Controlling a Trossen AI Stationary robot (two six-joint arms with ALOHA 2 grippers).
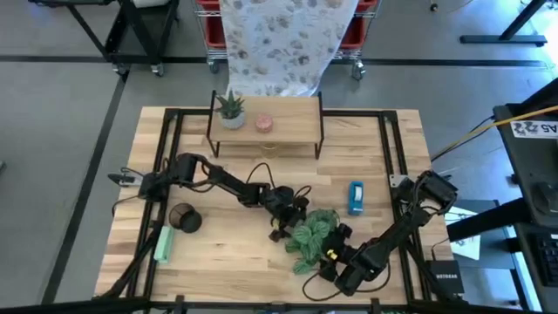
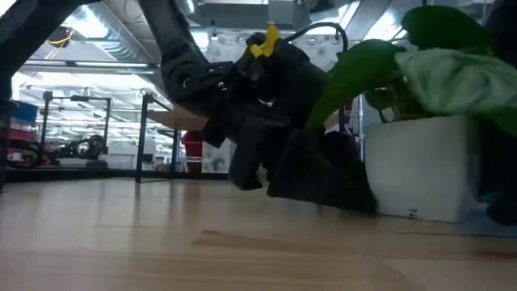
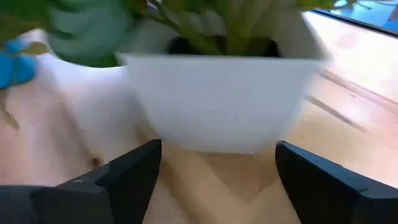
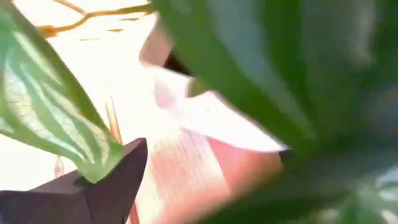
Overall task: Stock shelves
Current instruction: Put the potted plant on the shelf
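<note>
While a white pot (image 3: 224, 99) holds a leafy plant (image 1: 312, 234), left claw (image 1: 281, 228) gapes beside it; right claw (image 1: 336, 253), state unclear, sits among leaves.

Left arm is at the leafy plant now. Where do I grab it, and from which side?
Grip the white pot low on its flat walls, level from the left gripper's side. Its jaws are open, narrower than the pot; leaves cover the top.

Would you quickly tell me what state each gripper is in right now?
Left gripper: open, fingers apart in front of the white square pot of the leafy green plant, not gripping it.
Right gripper: cannot be told; leaves hide it.
</note>
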